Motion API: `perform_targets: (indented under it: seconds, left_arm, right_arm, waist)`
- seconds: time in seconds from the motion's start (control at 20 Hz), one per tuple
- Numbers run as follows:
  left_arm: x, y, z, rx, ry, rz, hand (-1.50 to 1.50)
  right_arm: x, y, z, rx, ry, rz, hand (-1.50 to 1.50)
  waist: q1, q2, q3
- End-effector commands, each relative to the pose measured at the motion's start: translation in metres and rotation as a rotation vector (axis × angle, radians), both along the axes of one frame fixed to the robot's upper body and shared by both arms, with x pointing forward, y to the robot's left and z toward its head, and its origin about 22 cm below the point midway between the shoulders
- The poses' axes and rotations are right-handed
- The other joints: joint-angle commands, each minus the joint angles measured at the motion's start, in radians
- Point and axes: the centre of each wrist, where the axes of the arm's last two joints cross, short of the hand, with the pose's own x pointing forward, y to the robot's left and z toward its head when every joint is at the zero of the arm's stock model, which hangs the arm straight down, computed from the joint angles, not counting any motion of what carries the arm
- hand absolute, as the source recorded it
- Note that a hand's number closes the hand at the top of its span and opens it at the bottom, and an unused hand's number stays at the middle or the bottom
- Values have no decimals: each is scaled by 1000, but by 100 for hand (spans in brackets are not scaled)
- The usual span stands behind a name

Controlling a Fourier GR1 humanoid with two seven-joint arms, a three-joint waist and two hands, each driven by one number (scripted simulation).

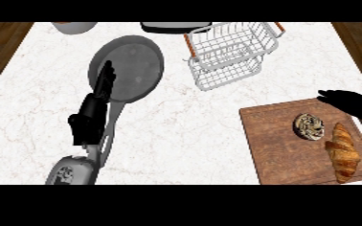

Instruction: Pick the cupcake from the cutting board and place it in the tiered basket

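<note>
Left hand (90, 117) — black, blocky, with long slim fingers (107, 76) — on a pale grey rounded forearm (71, 171). Right hand (344, 100) — black too.

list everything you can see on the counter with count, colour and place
cupcake: 1, dark with pale swirls, on the cutting board, left of the croissant
croissant: 1, golden brown, right part of the board
cutting board: 1, brown wood, lower right
tiered basket: 1, white wire with brown handles, upper centre-right
frying pan: 1, grey, centre-left, handle towards the lower edge
bowl: 1, pale grey, top left, cut off
appliance: 1, black and white, top centre, cut off
counter: 1, white marble
left robot hand: 1, black, left of the pan handle, fingers straight
right robot hand: 1, black, right edge, above the board's far corner
</note>
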Motion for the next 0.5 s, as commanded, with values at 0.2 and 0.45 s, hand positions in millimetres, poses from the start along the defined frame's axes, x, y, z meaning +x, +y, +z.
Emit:
perform_targets:
  seconds: [0.2, 0.45]
  left_arm:
    - [7, -4, 2, -3, -12, -8, 0]
    - [-5, -11, -8, -5, -5, 0, 0]
  right_arm:
    - [6, 12, -13, 14, 69, 11, -150]
    - [7, 27, -4, 7, 71, 20, -150]
  waist:
    - [-2, 0, 0]
    - [-2, -1, 0]
